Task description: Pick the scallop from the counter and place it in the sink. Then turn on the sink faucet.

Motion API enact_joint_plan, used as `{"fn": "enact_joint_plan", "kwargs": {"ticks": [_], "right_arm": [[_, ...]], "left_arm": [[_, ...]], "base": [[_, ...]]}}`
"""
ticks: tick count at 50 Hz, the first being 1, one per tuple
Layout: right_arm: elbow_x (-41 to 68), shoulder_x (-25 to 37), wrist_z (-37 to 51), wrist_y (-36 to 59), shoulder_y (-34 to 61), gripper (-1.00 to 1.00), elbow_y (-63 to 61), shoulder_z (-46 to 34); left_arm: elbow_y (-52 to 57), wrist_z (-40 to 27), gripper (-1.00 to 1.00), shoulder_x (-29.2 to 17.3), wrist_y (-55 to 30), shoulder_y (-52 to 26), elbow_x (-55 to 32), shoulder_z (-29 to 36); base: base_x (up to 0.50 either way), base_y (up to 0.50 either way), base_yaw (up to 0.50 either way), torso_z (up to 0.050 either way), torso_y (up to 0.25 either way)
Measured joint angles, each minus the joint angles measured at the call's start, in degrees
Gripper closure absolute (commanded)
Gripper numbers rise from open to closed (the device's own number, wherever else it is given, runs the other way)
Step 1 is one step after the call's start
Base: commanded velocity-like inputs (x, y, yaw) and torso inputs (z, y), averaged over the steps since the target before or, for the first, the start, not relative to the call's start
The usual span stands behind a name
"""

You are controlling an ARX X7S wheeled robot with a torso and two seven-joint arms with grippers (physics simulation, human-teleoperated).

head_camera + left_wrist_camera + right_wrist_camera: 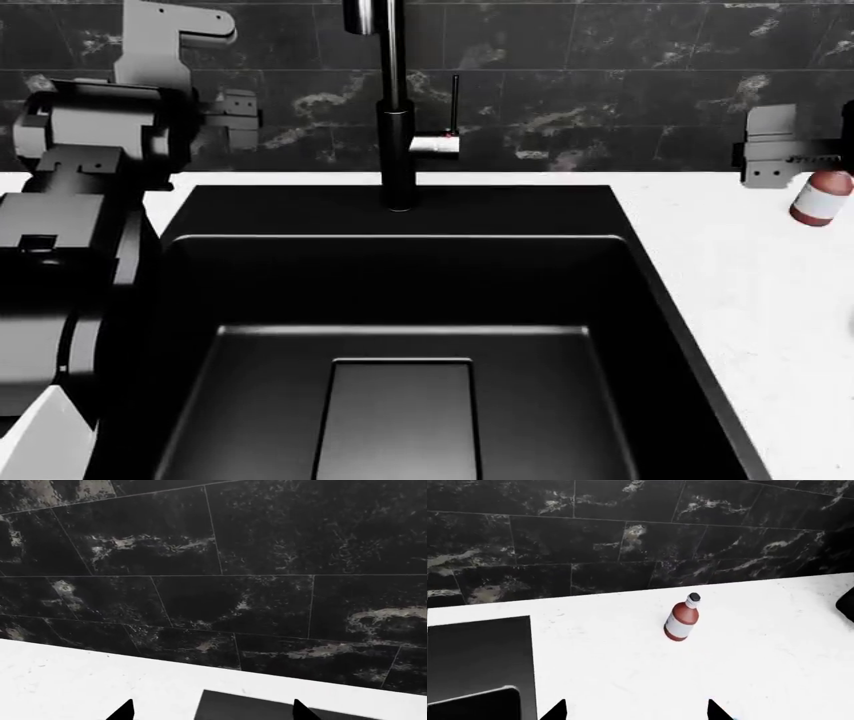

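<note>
White counter (627,665) under right gripper's (635,710) empty, spread jaws.

The sink (400,330) lay sunk in the surface (747,290) straight before me, its drain panel (398,415) in the floor. Behind it rose the faucet (392,100) — lever (435,144) on its right. A bottle (819,196) stood upright on the surface to the right — near the wall tiles (601,90).

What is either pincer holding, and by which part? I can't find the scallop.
Nothing: the left pincer and right pincer both show empty, spread fingertips.
</note>
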Motion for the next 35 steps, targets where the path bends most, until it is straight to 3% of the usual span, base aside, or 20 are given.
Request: {"fn": "enact_joint_plan", "kwargs": {"ticks": [35], "right_arm": [[9.17,12.69,3.76,-5.32,-9.55,-1.00,-5.22,1.66]], "left_arm": [[-0.01,0.05,-1.00,0.02,0.03,0.83,-0.03,0.13]], "base": [[0.00,0.00,0.00,0.000,0.000]]}}
